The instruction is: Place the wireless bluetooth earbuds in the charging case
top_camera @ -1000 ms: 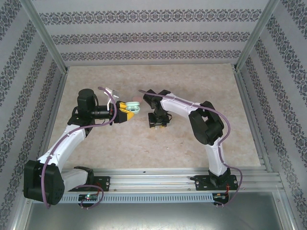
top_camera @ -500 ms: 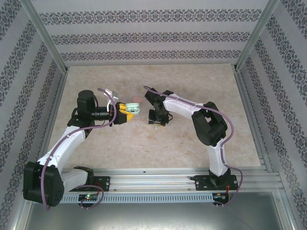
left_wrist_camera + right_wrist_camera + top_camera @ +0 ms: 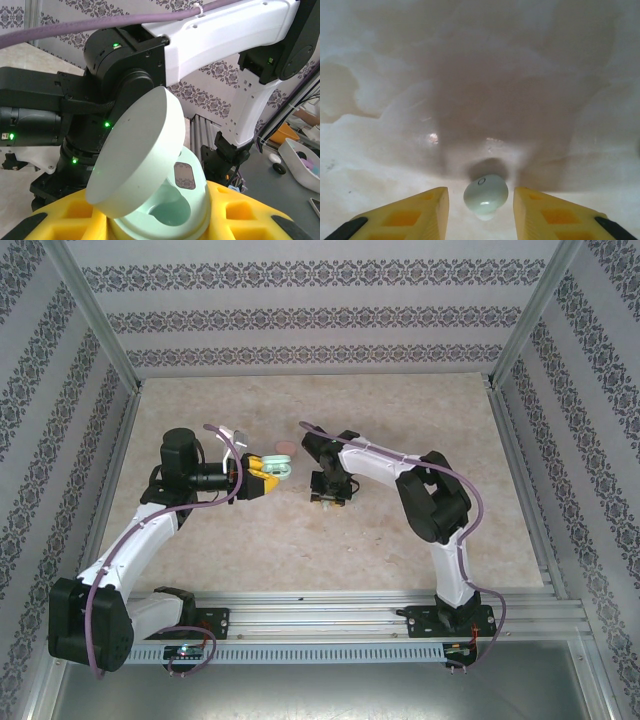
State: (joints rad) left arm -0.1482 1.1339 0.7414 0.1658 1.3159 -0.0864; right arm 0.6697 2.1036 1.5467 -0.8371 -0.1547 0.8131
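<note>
Pale marbled bench (image 3: 400,530) inside patterned walls (image 3: 320,320).
Edged along the near side by a metal rail (image 3: 320,610); metal posts (image 3: 95,315) at the far corners; white tray (image 3: 295,162) off beyond the bench.

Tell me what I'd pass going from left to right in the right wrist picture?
A yellow finger → the pale green earbud, lying on the table in the gap → the other yellow finger.
</note>
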